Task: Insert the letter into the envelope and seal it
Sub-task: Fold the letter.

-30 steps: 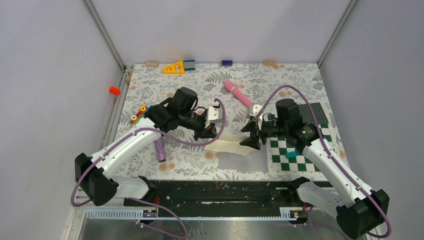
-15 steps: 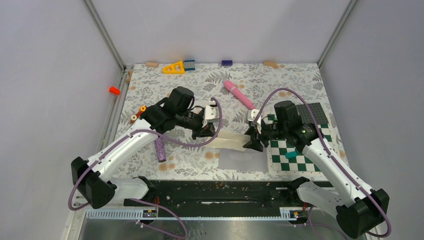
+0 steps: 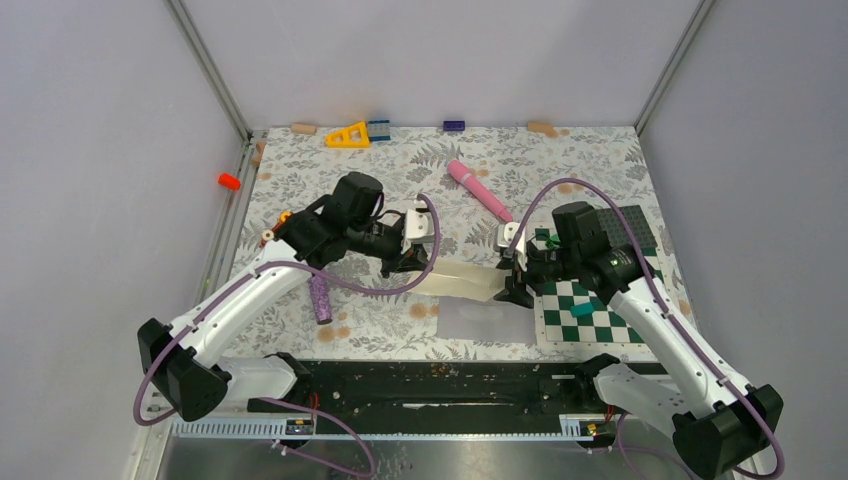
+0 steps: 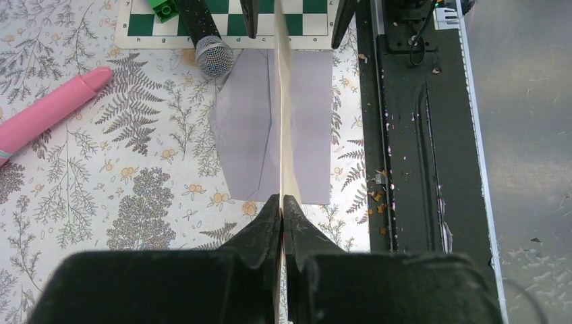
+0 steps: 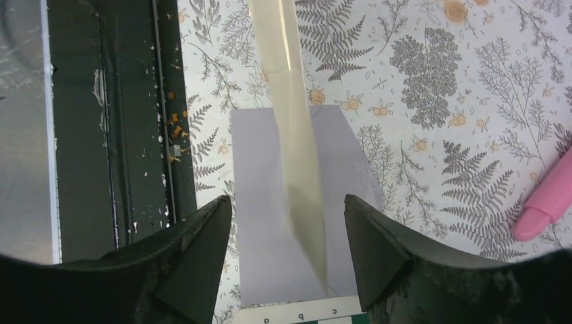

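While left gripper point(image 4: 281, 200) pinches the letter point(image 4: 282, 101), envelope point(image 4: 243, 135) lies flat beneath it; right gripper point(image 5: 287, 206) gapes, straddling letter.

Plain pale grey walls point(image 3: 430, 60) close the back and both sides, meeting at slanted metal posts point(image 3: 208, 70) in the upper left and upper right. The bench point(image 3: 300, 165) wears a white cloth point(image 5: 418, 40) printed with grey ferns and small orange flowers. A black base plate point(image 3: 450, 385) spans the lower edge, with bare grey metal point(image 4: 526, 135) beyond it. The light is soft and even.
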Available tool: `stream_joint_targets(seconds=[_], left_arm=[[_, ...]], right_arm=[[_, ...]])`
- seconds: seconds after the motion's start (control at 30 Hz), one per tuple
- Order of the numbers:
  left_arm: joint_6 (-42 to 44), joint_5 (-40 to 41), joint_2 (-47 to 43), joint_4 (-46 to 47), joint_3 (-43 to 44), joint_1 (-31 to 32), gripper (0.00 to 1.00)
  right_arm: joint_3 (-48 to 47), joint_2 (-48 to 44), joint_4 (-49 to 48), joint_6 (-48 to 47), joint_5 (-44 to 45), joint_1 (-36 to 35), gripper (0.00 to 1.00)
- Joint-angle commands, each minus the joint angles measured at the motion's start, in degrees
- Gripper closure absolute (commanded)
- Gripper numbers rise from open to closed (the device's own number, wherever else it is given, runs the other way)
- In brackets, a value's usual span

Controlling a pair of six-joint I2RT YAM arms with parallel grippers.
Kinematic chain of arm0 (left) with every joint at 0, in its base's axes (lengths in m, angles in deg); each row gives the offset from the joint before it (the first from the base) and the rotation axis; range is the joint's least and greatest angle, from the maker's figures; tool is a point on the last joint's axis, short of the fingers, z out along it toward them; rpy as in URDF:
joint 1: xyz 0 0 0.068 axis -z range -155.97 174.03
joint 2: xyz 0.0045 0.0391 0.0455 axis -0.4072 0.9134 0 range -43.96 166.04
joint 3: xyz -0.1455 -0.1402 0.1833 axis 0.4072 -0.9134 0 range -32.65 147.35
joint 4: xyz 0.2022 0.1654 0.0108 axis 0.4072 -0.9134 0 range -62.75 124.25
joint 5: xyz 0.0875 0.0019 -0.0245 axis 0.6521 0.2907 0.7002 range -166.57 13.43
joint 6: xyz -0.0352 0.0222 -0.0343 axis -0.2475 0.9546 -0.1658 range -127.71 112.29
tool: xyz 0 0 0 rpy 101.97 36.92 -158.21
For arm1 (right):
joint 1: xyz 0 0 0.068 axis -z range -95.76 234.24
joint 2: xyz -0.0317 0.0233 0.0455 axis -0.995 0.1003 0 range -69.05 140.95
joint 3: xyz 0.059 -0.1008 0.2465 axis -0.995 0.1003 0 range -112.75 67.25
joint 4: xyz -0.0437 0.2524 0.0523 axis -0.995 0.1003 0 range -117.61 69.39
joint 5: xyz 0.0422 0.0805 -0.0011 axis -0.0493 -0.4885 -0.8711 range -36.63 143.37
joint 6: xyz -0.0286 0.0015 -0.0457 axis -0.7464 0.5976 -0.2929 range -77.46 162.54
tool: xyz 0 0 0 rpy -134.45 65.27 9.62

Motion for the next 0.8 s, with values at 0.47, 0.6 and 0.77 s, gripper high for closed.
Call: stream_joint_targets(seconds=[0.47,0.6,0.77], left_arm=[[1.5,0.3,-1.9,1.6,0.4,-0.5,1.00],[1.6,0.4,-2.2,1.5,0.5,-0.5,1.00],[1.6,0.2,-2.3,1.5,0.6,-0.6,1.00]], right_arm=[[-2.5,-0.7,5.1,-5.0,3.1,1.0,0.33],[-1.9,-1.3,5.1,-5.7,4.9,1.1,0.37],[-2.0,-0.7,5.5,-5.9,5.0,1.0,0.95]])
